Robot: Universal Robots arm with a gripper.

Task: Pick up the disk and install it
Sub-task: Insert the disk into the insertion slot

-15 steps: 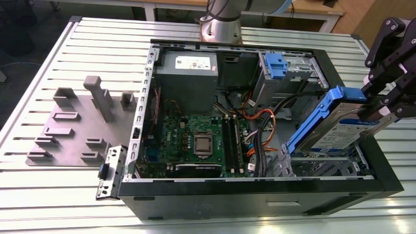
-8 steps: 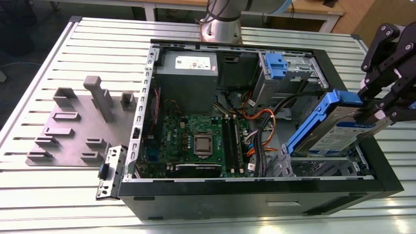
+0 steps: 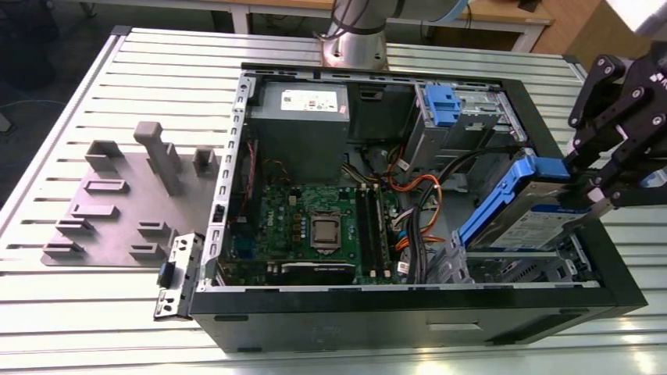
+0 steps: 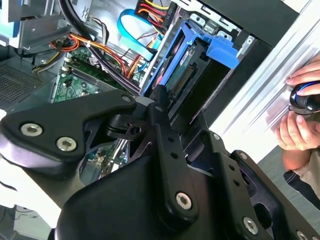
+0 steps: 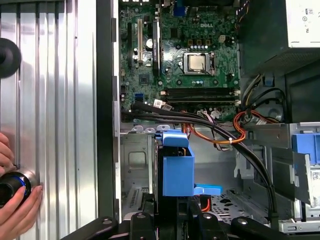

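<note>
Ribbed metal desk (image 3: 105,312) carries an open computer case (image 3: 417,324) lying on its side, so its bays face up. The hand (image 3: 590,191) is clamped on the disk (image 3: 526,220), gripping one end and holding it tilted, lower edge just above the drive cage (image 3: 521,269) at the exterior view's right, probably angled that way to slide in. The hand hangs over the case's right rim, pointing almost straight down.

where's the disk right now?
On the exterior view's right, the disk is held tilted in the gripper. Its lower end is at the metal drive cage, inside the open computer case.
</note>
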